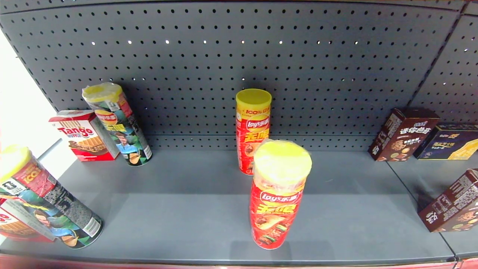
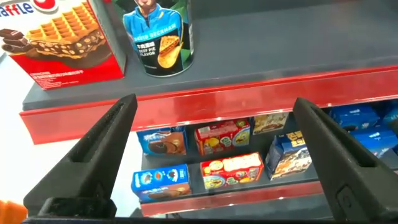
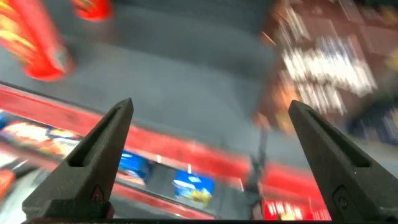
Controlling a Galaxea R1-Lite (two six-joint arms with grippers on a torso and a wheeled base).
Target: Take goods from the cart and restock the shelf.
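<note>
- Head view: on the grey metal shelf (image 1: 179, 209), a red cylindrical chip can with a yellow lid (image 1: 278, 198) stood upright just in front of a matching rear can (image 1: 253, 127). Their labels faced outward, apparently so the two formed a display row.
- Left wrist view: the left gripper (image 2: 214, 102) hung wide open and empty below the shelf's red front lip (image 2: 261, 90), likely free to fetch more stock.
- Right wrist view: the right gripper (image 3: 211, 104) was likewise spread and held nothing, by the shelf edge. A blurred red can (image 3: 37, 50) stood beyond it.

The right gripper (image 3: 209, 104) holds its fingers (image 3: 93, 162) wide apart. Beyond one stands a red can (image 3: 37, 50) on the grey shelf (image 3: 174, 68); beyond the other, blurred brown boxes (image 3: 329, 68).
</note>
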